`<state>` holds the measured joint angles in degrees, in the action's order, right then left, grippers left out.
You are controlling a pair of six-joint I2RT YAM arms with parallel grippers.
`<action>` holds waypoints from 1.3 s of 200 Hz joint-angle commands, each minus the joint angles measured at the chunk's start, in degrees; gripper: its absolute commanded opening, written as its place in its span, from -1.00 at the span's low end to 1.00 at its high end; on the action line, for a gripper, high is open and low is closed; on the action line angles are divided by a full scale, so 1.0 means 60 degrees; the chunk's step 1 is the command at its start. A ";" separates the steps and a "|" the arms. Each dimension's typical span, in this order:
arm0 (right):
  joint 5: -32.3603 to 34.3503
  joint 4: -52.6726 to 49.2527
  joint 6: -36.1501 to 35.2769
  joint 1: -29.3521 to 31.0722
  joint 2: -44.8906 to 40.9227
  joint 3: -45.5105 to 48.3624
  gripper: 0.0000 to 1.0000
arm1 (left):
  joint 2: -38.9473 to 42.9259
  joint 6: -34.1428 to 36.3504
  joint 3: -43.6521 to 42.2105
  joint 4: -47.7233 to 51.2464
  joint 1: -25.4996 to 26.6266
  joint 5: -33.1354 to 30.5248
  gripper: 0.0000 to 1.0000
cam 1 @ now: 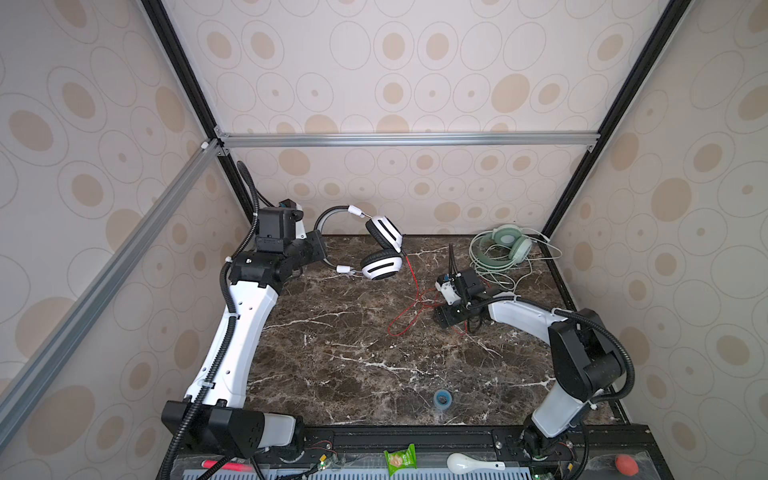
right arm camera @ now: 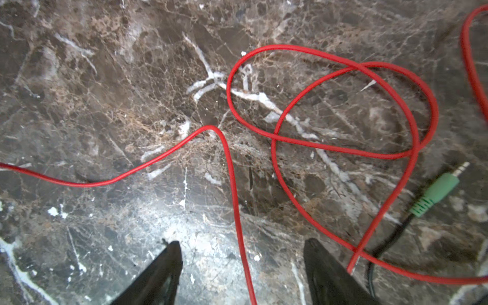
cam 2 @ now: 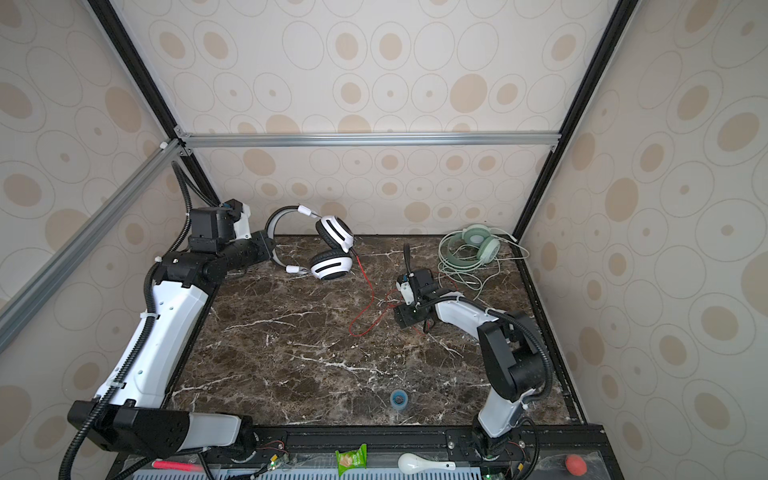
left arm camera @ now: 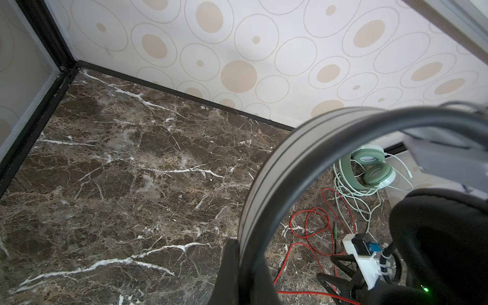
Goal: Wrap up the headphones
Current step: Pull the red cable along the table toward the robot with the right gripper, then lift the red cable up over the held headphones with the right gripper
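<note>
Soft, even light was spread over the desk [cam 1: 374, 353] in both top views, and only faint shadows were cast. A pale glare patch was recorded on it in the right wrist view, where the red cord [right arm camera: 229, 169] was slightly blurred. The white headphones [left arm camera: 264, 179], close to the left wrist lens, were rendered out of focus.

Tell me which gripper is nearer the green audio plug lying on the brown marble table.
Right. The right gripper hovers just beside the green audio plug, jaws open astride the thin red cord. The left gripper is across the table, shut on the white headphones' grey headband.
</note>
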<state>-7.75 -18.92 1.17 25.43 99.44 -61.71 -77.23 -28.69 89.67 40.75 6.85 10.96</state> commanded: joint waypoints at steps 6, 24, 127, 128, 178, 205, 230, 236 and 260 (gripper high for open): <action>-0.0317 -0.0317 0.0129 0.0038 0.0571 -0.0576 0.25 | 0.0421 -0.0287 -0.0147 -0.0810 -0.0062 0.0283 -1.00; -0.0456 -0.0373 0.0220 0.0028 0.0928 -0.0919 0.09 | 0.0493 -0.0309 -0.0267 -0.0855 -0.0072 0.0311 -1.00; -0.0653 -0.0381 0.0407 0.0099 0.1255 -0.0946 -0.77 | 0.0447 -0.0251 -0.0354 -0.0947 -0.0073 0.0379 -1.00; -0.0648 -0.0386 0.0399 0.0098 0.1240 -0.0933 -0.79 | 0.0448 -0.0254 -0.0354 -0.0947 -0.0073 0.0375 -1.00; 0.0319 -0.1506 -0.0081 0.0490 -0.1493 0.0017 -1.00 | 0.0437 -0.0207 -0.0413 -0.1080 -0.0073 -0.0066 -1.00; 0.1204 -0.2610 -0.0703 0.1171 -0.3081 -0.0023 -1.00 | 0.0448 -0.0026 -0.0495 -0.1167 -0.0078 -0.0468 -1.00; 0.1502 -0.3328 -0.1130 0.1697 -0.4426 -0.0372 -1.00 | 0.0436 0.0241 -0.0532 -0.1182 -0.0073 -0.0885 -1.00; 0.1535 -0.3477 -0.1242 0.1855 -0.4700 -0.0514 -1.00 | 0.0449 0.0328 -0.0547 -0.1185 -0.0063 -0.0969 -1.00; 0.1802 -0.4184 -0.1702 0.2513 -0.5408 -0.1544 -1.00 | 0.0480 0.0720 -0.0659 -0.1159 -0.0073 -0.1319 -1.00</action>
<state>-0.01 -37.12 -4.32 37.32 70.52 -64.77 -76.47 -26.17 85.23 37.80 6.83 5.37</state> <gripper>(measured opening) 0.051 0.063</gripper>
